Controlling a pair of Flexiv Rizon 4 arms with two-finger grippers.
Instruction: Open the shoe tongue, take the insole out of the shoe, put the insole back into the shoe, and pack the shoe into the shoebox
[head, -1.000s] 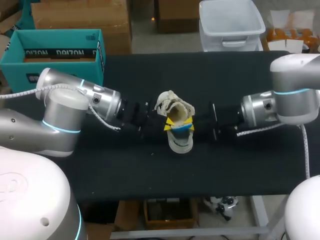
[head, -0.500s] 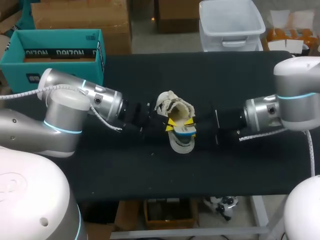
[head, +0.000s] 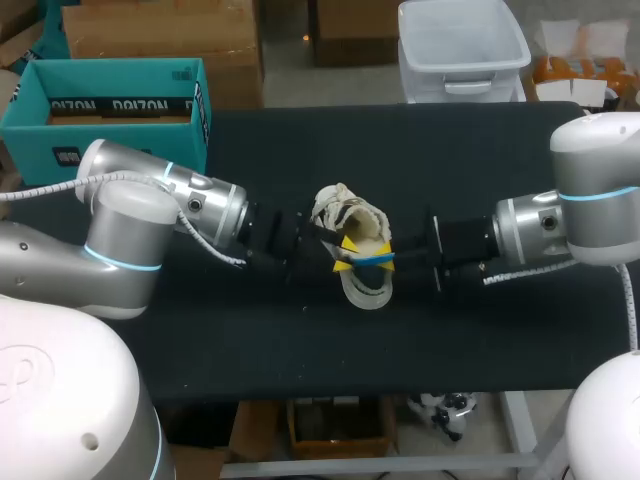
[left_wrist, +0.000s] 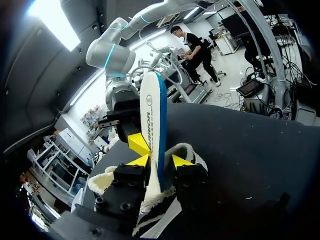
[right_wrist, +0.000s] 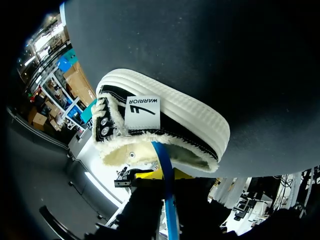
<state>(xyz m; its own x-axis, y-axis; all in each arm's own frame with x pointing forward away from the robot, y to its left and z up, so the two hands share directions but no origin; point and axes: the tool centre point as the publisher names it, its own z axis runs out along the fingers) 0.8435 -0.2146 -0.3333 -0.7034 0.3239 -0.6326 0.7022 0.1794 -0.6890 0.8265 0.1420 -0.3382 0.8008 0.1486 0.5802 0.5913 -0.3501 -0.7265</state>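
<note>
Shifted slightly rightward: right hand (right_wrist: 165, 176) pinching insole (left_wrist: 152, 115), lifted from shoe (right_wrist: 170, 125). Left hand (left_wrist: 160, 161) spread astride insole. Shoebox (head: 110, 95) well apart.

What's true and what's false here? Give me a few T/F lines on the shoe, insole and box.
1. The shoe sits on the black table between the left gripper and the right gripper. True.
2. The shoe is packed in the teal shoebox. False: the teal shoebox is at the far left, apart from the shoe, which is out on the table.
3. The blue-edged insole sticks out of the shoe's opening. True.
4. The insole lies flat on the table beside the shoe. False: it is up off the table, on edge, gripped by the right gripper.
</note>
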